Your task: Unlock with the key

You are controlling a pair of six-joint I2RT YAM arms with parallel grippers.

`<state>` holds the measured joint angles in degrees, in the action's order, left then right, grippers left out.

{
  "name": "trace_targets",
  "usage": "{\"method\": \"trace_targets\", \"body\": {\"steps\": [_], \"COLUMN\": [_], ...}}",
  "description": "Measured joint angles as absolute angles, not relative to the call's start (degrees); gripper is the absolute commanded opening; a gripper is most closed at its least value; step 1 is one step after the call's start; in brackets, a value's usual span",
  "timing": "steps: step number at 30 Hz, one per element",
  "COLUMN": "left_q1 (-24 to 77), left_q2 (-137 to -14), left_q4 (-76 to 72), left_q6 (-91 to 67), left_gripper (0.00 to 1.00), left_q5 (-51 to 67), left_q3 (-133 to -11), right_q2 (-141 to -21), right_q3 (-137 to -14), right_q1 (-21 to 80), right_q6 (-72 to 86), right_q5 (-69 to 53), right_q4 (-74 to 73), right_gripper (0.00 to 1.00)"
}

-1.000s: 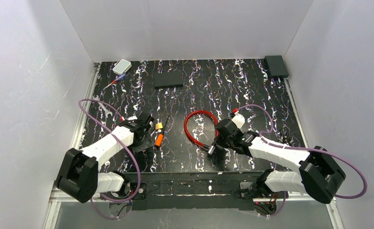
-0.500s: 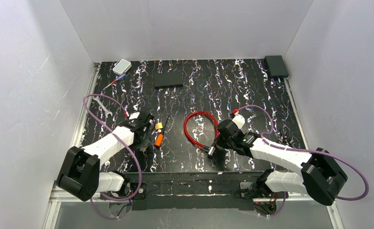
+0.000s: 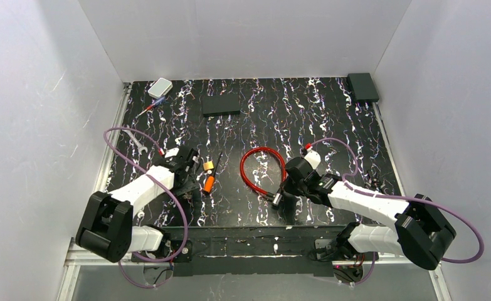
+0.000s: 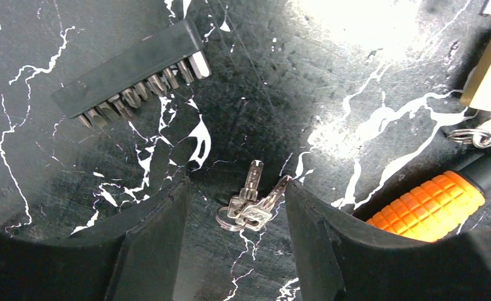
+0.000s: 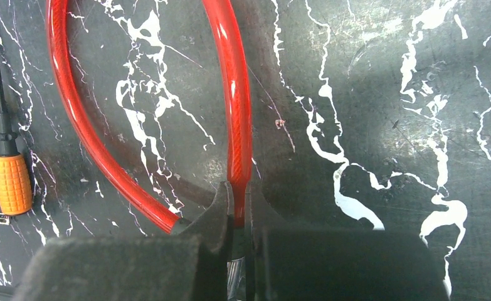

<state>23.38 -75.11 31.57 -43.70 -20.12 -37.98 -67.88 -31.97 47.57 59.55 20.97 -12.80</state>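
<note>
Silver ringed metal keys (image 4: 249, 202): likely light, thin, slippery; pinch at ring. Left tool (image 4: 236, 188) half-wide astride them; right tool (image 5: 237, 207) clamps red plastic-coated cable (image 5: 236, 125).

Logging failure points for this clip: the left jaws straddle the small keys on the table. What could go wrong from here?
1. The keys lie flat between the jaws of the left gripper; closing could skid over them or push them away.
2. The orange screwdriver lies close beside that gripper and might get nudged.
3. The right gripper pinches the red cable at its tips; it may slip.
</note>
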Motion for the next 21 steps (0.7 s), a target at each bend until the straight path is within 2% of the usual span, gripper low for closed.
{"method": "trace_targets", "body": {"steps": [21], "left_q1": [21.3], "left_q2": [-68.1], "left_q4": [30.5], "left_q6": [-44.9], "left_gripper": [0.53], "left_q5": [-20.1], "left_q3": [-35.9], "right_q2": [-71.7], "right_q3": [-32.0], "right_q1": [47.6], "right_q6": [59.3], "right_q5": [19.2], "right_q4": [-11.4], "right_gripper": [0.01]}}
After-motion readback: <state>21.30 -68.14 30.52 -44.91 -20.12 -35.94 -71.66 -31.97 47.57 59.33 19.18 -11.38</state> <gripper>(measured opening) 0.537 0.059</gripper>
